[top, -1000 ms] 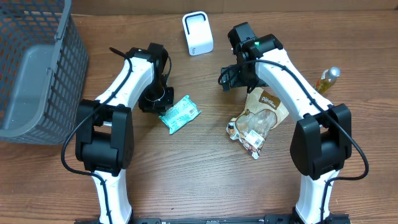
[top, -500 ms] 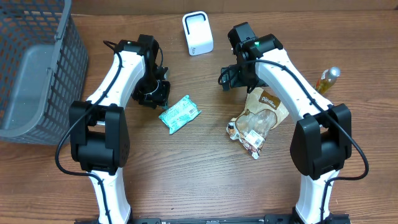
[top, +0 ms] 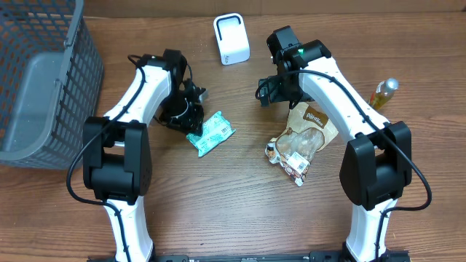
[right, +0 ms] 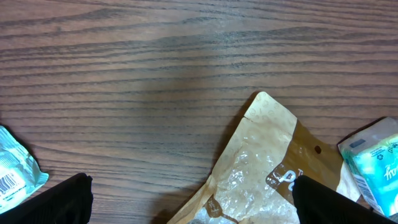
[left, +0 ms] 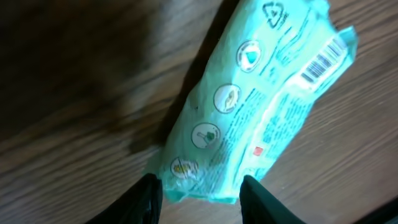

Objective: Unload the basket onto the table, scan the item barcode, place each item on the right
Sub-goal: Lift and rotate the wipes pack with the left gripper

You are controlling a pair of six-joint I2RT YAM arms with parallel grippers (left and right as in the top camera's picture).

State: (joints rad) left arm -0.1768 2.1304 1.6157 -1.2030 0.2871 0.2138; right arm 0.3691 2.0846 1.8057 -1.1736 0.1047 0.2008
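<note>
The overhead camera looks straight down on the whole table (top: 240,211). Both wrist cameras face down, close above it; all three show the teal packet (top: 210,133).

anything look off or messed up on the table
Nothing is spilled or broken. Only the brown snack bag looks untidy: it lies crumpled and askew on the wood, partly beneath the right arm.

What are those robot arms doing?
The left end effector is open, with a finger on each side of one end of a teal packet. The packet lies flat on the table with its barcode facing up, not yet lifted. The right end effector is wide open above a brown bag, holding nothing. A white box stands at the back.
</note>
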